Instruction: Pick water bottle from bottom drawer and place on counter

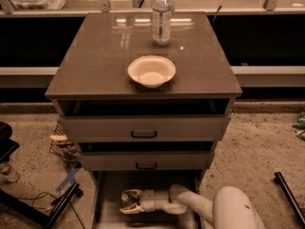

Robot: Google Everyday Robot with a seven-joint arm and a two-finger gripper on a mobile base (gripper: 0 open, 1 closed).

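The bottom drawer (108,209) is pulled open below the two upper drawers. In it stands the small clear water bottle (125,200), seen from above and partly hidden. My gripper (127,202) reaches into the drawer from the right, its white arm coming in from the lower right. Its two pale fingers (132,193) lie on either side of the bottle and are closing on it. The bottle rests low in the drawer. The counter (95,61) is the glossy grey-brown top of the cabinet.
A white bowl (151,71) sits at the counter's middle front and a taller labelled bottle (161,16) stands at its back. The two upper drawers (143,127) are slightly open. A wire basket (63,147) and cables lie on the floor at left.
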